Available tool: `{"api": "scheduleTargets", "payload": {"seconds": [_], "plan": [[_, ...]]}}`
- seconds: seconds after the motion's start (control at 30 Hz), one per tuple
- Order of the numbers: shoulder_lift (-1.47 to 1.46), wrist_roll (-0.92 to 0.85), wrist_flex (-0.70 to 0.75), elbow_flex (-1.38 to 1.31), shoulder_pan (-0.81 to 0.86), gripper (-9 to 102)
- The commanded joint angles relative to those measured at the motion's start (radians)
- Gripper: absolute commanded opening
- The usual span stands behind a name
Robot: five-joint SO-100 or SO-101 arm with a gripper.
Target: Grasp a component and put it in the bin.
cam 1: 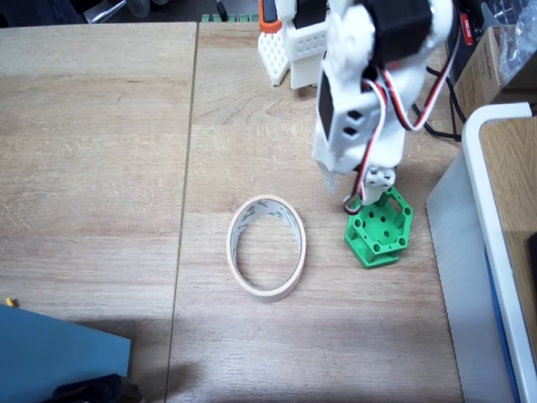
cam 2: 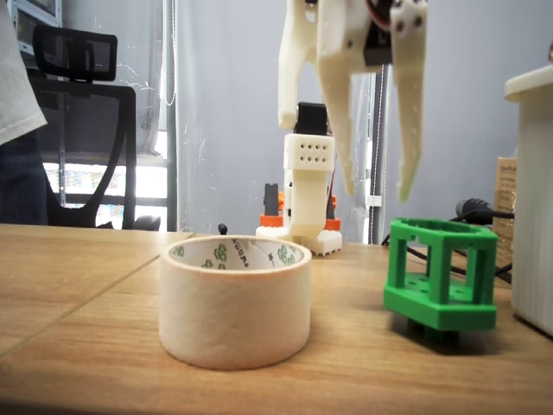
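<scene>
Right of centre on the wooden bench (cam 1: pixel 101 151) sits the component (cam 1: pixel 380 228), a bright green hexagonal part with round holes in its upper face and open lattice sides; in a fixed view taken low along the bench it (cam 2: pixel 441 275) stands upright on its base, at the right. To its left in both fixed views, near but not touching, rests a cream roll of masking tape lying flat with its open ring facing up, green printing visible on its inner wall (cam 2: pixel 235 298). Above the component hangs the white hand (cam 2: pixel 378 192), its 2 long pale fingers (cam 2: pixel 408 130) pointing down and spread apart, holding nothing; their tips are clear of the part's top, above its left side. Red, black and white wires run along the arm (cam 1: pixel 361 75). Behind stands the arm's white base (cam 2: pixel 308 203). The white-rimmed bin (cam 1: pixel 491 210) lies just right of the component.
</scene>
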Motion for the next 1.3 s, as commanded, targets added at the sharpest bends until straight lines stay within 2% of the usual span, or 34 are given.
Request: {"api": "scheduleTargets", "payload": {"seconds": [0.0,0.13,0.43,0.8,1.27], "plan": [[-0.009,-0.008,-0.011,-0.06,-0.051,18],[-0.041,0.003,-0.023,-0.071,-0.094,18],[-0.15,0.009,-0.241,-0.213,-0.095,18],[-0.15,0.009,-0.11,-0.156,-0.095,18],[-0.169,0.008,-0.106,-0.069,-0.092,18]]}}
